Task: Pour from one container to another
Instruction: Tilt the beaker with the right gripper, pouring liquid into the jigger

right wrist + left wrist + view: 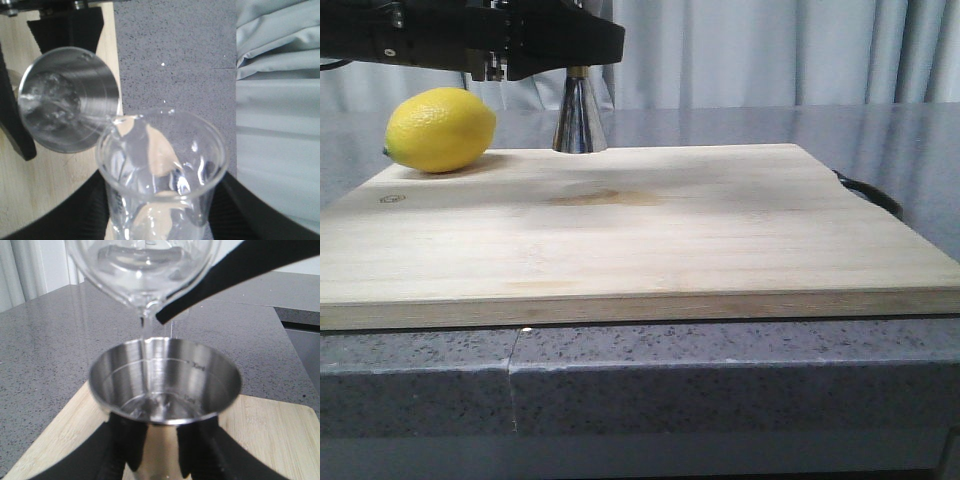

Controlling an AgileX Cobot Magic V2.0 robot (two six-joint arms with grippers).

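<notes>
Left wrist view: left gripper [150, 450] is clamped on the steel jigger [165, 380] to hold it up above the board [620, 230]; right gripper [160, 220], grasping the glass beaker [160, 165], tips its lip right over the jigger's mouth so water streams in.

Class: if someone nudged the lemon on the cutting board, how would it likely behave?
The lemon would probably roll or wobble, since it is rounded and lies on its side on the flat wooden board. Its tapered ends suggest a curved path. It looks firm, unlikely to squash.
</notes>
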